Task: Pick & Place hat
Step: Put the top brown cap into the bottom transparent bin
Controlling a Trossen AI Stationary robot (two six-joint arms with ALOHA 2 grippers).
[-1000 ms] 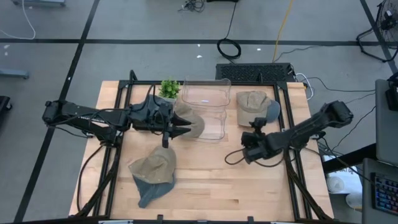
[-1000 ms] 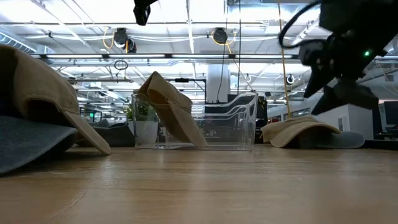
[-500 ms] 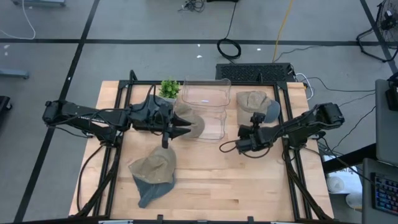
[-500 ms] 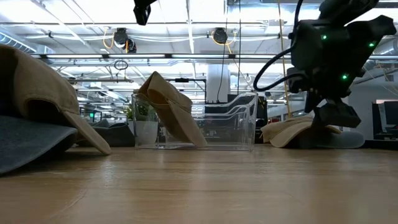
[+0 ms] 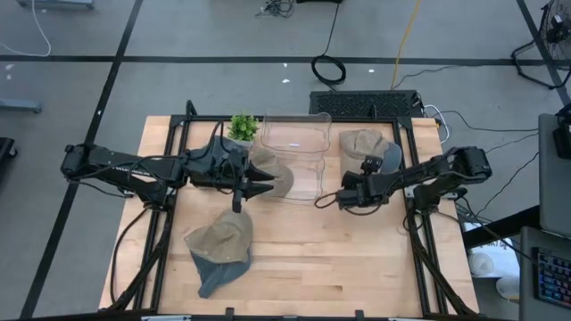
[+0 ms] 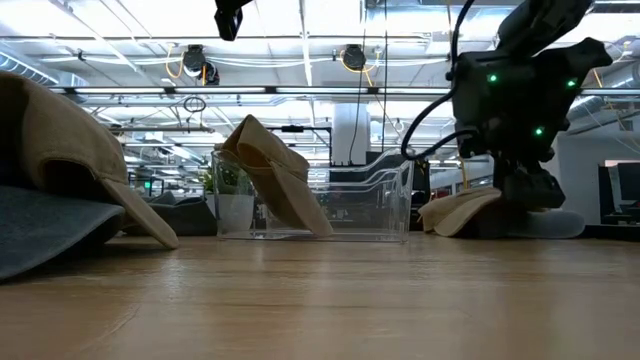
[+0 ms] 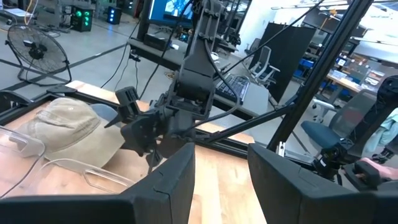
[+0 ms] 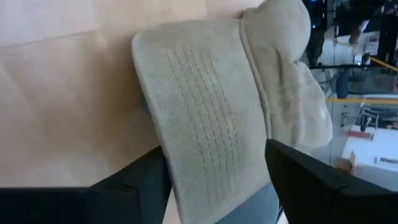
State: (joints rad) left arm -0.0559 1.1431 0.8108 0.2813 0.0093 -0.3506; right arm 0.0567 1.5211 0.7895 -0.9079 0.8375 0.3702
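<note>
At least 5 hats (image 5: 221, 241), 1 clear bin (image 5: 294, 156), 1 plant (image 5: 242, 126), 2 arms.

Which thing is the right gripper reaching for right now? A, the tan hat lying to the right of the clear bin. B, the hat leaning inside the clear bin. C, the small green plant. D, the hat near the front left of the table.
A: the right gripper sits at the brim of the tan hat beside the clear bin, and the right wrist view shows that brim between its fingers.
</note>
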